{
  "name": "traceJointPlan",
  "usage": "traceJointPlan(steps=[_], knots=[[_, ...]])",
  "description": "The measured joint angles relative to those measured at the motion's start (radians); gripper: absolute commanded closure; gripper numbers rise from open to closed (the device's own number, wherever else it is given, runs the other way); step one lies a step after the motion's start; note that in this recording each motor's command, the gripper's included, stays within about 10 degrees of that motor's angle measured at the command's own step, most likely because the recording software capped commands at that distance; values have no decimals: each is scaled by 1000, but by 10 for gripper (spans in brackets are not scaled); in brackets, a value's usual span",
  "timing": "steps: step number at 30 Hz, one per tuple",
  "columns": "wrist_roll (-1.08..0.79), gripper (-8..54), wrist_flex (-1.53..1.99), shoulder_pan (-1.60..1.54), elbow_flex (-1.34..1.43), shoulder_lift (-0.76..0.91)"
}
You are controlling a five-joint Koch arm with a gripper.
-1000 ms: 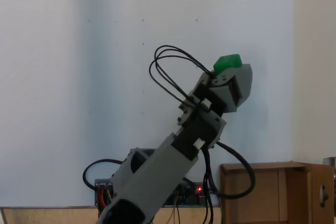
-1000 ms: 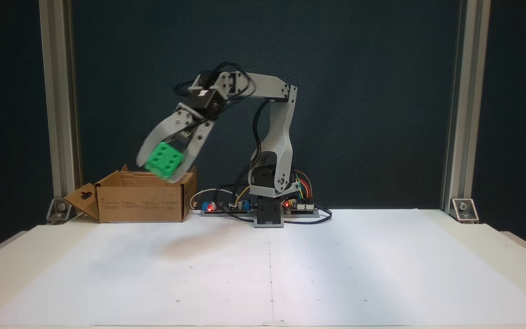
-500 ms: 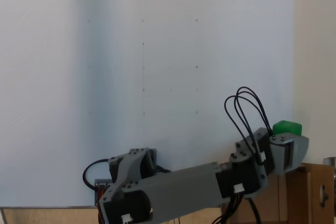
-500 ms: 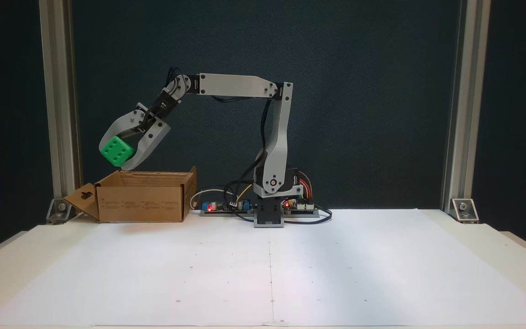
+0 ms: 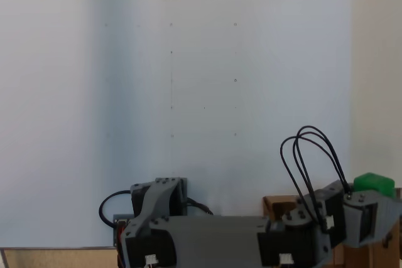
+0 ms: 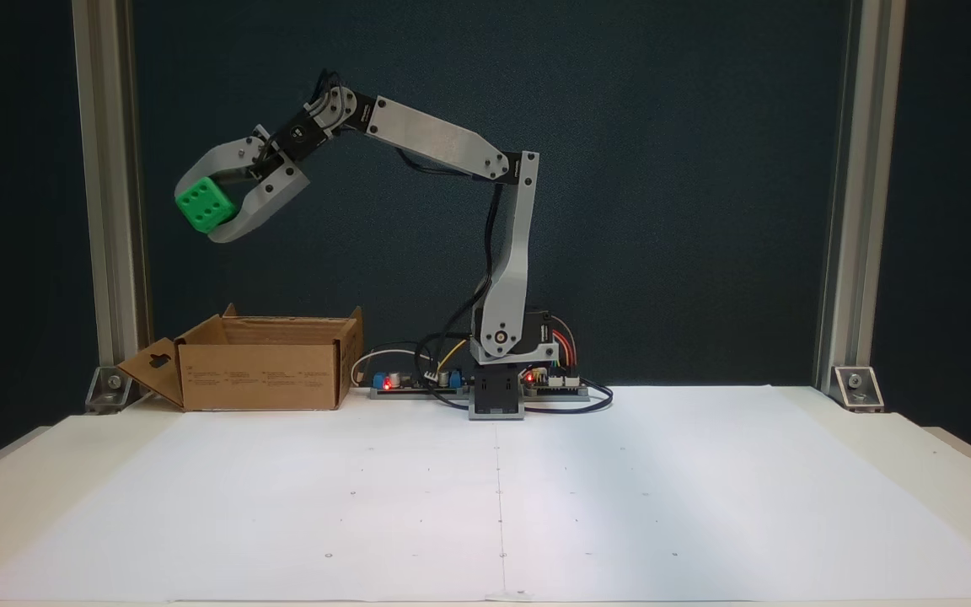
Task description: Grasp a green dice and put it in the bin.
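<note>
White paper covers the table (image 6: pixel 705 506) in front of a dark backdrop, and your arm reaches out to the upper left of a fixed view. The gripper (image 6: pixel 209 217) is clamped on the green dice (image 6: pixel 204 205), one curved jaw over the top of it and one under; its jaws are only as far apart as the cube is wide. You have the dice held high in the air, well above the bin (image 6: pixel 258 371), which sits at lower left of that frame with its flaps up.

By my reading you are in the carry step: the grasp is done, the drop is not. From the front the dice hangs over the box's left end rather than its middle, so the next move calls for bringing it in over the opening, lowering somewhat, then parting the jaws.

A cube has no long axis to speak of. Its six-pip face looks toward the front camera, tilted a little. At lower right in a fixed view, the green dice (image 5: pixel 374 183) pokes out beyond the wrist, close to the bin (image 5: pixel 274 206).
</note>
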Motion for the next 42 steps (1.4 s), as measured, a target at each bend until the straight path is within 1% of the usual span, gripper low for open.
traceJointPlan(steps=[9,21,31,40,41,42], knots=[[-137,341,152,170,0,-49],[-247,341,247,299,2,-161],[-316,341,298,407,0,-242],[-331,341,397,420,0,-256],[-339,338,403,420,0,-256],[-347,269,407,420,-2,-261]])
